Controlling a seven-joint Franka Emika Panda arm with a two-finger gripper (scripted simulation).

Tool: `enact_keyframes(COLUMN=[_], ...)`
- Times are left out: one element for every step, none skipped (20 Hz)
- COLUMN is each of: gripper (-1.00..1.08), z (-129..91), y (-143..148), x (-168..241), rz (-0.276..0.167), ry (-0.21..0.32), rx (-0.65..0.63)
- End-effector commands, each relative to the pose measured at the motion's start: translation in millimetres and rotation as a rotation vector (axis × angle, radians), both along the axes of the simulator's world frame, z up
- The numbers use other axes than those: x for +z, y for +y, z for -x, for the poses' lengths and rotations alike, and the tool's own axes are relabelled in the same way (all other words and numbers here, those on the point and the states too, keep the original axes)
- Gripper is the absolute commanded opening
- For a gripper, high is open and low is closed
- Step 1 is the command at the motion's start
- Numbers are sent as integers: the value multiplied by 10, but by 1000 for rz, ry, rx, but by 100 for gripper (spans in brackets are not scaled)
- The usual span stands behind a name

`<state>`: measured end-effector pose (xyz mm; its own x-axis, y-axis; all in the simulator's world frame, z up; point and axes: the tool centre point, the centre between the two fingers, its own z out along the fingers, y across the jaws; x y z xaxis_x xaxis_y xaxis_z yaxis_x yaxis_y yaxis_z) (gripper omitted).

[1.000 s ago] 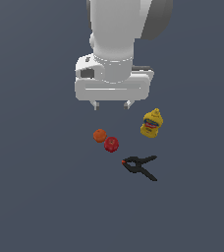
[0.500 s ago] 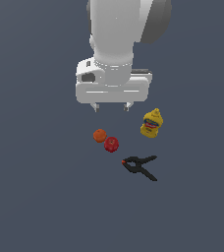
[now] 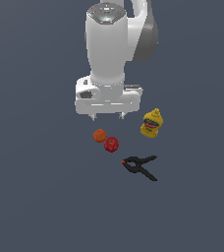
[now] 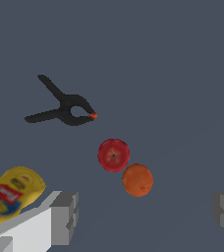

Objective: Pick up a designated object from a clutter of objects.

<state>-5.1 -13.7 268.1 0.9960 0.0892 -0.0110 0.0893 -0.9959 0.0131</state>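
Observation:
The designated object is a small orange sphere point(image 3: 99, 136) point(image 4: 137, 180) lying on the dark floor, touching or nearly touching a darker red ball point(image 3: 111, 144) point(image 4: 113, 155). My gripper point(image 3: 107, 116) point(image 4: 146, 211) hangs open a short way above the floor, just behind the orange sphere in the exterior view, with nothing between its fingers point(image 4: 65, 216). The rest of the clutter of objects is a yellow mustard bottle point(image 3: 152, 123) point(image 4: 8, 195) to the exterior view's right and a black spring clamp point(image 3: 140, 166) point(image 4: 65, 106) with a red tip.
The arm's white body point(image 3: 115, 54) rises behind the gripper. The dark blue-grey floor point(image 3: 45, 197) stretches around the objects with no edges or walls in view.
The gripper has dropped slightly lower toward the balls. The objects have not moved.

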Motion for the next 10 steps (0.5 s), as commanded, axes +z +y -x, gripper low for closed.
enact_keyframes(gripper=[100, 100, 100, 100, 100, 100, 100, 100, 100, 100], z=[40, 61, 85, 112, 142, 175, 209, 246, 285, 326], y=[-53, -77, -102, -128, -154, -180, -207, -232, -258, -284], x=[-194, -280, -370, -462, -554, -645, -734, -822, -909, -994], rz=[-4, -6, -8, -9, -11, -12, -13, -14, -15, -16], ry=[0, -1, -1, -2, -2, -3, -3, -4, -4, -5], rx=[8, 12, 16, 20, 24, 28, 31, 35, 39, 42])
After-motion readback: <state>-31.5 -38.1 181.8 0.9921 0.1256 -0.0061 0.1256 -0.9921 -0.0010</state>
